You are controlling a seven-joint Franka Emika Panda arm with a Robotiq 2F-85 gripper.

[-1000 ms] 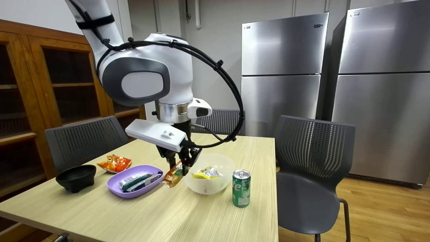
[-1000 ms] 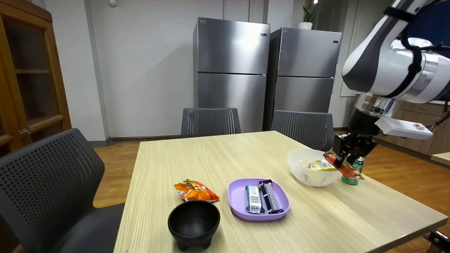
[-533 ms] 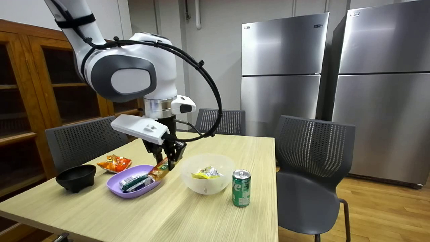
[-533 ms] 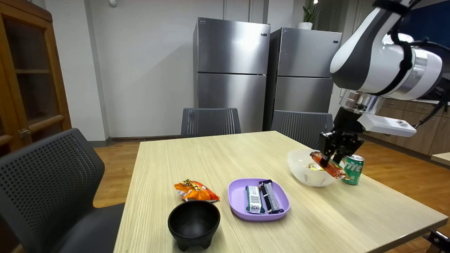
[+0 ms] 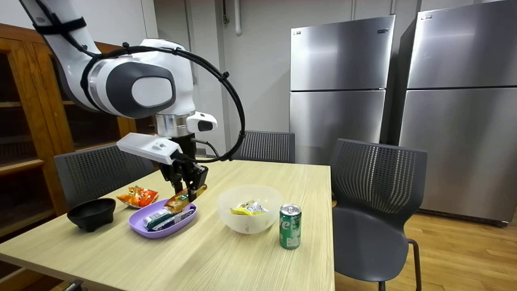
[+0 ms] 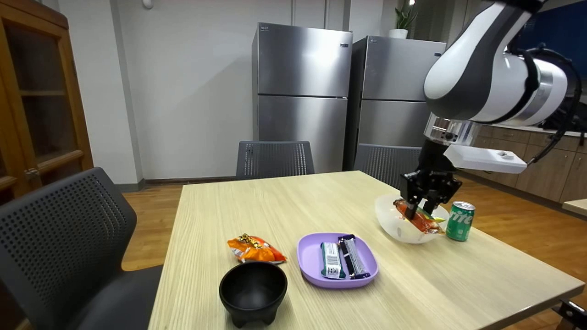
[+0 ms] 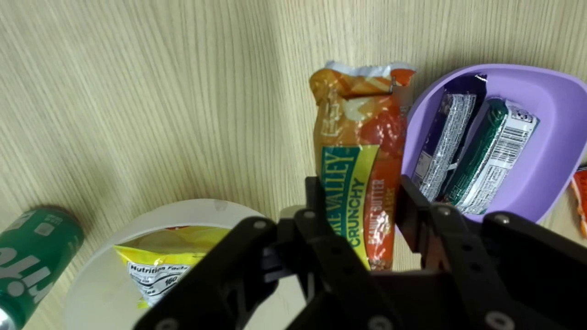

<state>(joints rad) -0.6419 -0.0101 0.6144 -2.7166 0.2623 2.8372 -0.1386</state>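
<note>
My gripper (image 7: pixel 360 188) is shut on an orange and green crunchy granola bar (image 7: pixel 357 123), one finger along each side, held above the table. In an exterior view the tilted bar (image 5: pixel 177 203) overlaps the purple plate (image 5: pixel 139 231); in the wrist view it hangs just beside that plate's edge. A green-and-white bar (image 7: pixel 497 156) and a dark purple bar (image 7: pixel 447 137) lie on the plate. On the gripper's other side stands a translucent white bowl (image 7: pixel 197 206) with a yellow packet (image 7: pixel 158 263) inside. The gripper (image 6: pixel 419 212) partly hides this bowl in an exterior view.
A green soda can (image 5: pixel 290 228) stands close beside the white bowl. Beyond the plate are an orange snack bag (image 6: pixel 256 247) and a black footed bowl (image 6: pixel 253 293). Grey chairs (image 5: pixel 379 210) surround the wooden table.
The arm has moved left in both exterior views, carrying the bar away from the can and white bowl toward the purple plate. The grip has stayed the same.
</note>
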